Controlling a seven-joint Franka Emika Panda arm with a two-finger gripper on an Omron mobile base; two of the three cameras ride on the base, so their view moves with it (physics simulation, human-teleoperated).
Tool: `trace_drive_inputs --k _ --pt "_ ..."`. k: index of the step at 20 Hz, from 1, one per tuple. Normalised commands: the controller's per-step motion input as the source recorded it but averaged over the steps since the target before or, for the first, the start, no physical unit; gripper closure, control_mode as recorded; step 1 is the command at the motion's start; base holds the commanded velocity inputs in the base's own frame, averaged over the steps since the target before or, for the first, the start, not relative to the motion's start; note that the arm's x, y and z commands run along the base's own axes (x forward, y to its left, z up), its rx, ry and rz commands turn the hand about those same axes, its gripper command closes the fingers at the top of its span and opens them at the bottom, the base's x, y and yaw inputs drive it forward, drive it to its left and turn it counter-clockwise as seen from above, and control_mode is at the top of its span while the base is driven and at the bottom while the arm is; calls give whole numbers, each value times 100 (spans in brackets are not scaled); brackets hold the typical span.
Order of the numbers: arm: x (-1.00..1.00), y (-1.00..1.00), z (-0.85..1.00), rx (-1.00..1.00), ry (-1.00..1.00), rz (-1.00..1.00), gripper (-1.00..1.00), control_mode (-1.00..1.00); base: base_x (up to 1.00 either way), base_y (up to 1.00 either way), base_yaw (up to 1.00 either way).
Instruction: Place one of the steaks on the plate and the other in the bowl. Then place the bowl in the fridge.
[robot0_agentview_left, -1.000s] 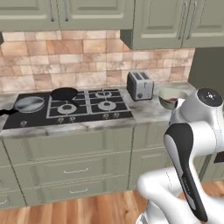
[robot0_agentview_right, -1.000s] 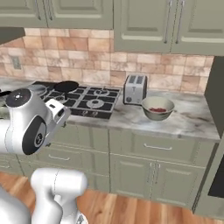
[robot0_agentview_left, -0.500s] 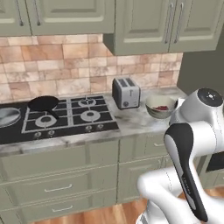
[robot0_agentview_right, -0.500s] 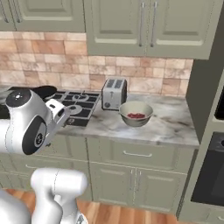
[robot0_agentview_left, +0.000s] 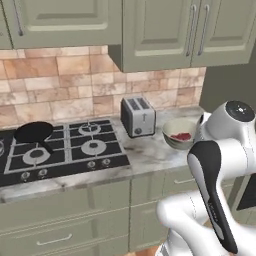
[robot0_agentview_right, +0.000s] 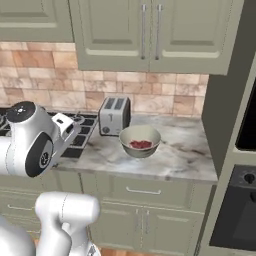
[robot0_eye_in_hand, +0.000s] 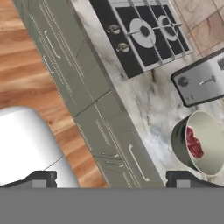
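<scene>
Right base view, from left to right: the stove (robot0_agentview_right: 80, 131), the silver toaster (robot0_agentview_right: 114, 116), then the bowl (robot0_agentview_right: 140, 141) standing upright on the marble table (robot0_agentview_right: 185, 155), just beside the toaster, with a red steak (robot0_agentview_right: 141, 144) lying in its bottom. Hand view gives the same order, the hob (robot0_eye_in_hand: 144, 33), toaster (robot0_eye_in_hand: 202, 82) and bowl (robot0_eye_in_hand: 202, 142) above the drawer fronts, and the pincer (robot0_eye_in_hand: 111, 178) hangs well apart from the bowl with its tips spread wide and nothing between them.

The bowl is probably stiff, smooth and a little slippery, modest in weight even with the meat, and it would chip or roll if dropped. Its deep wall is too broad to span, so the thin pale rim looks like the best hold: one finger inside, one outside, kept level so the steak stays put on the way to the fridge.
</scene>
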Motion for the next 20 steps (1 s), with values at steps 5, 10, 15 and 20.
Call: trace_drive_inputs --k 5,10,15,20 --pt "0 0 0 0 0 0 -100 100 47 -40 -8" --pt "0 0 0 0 0 0 -100 100 42 -39 -8" --pt "0 0 0 0 0 0 -100 100 45 -26 -7" --pt "0 0 0 0 0 0 -100 100 38 -27 -5"
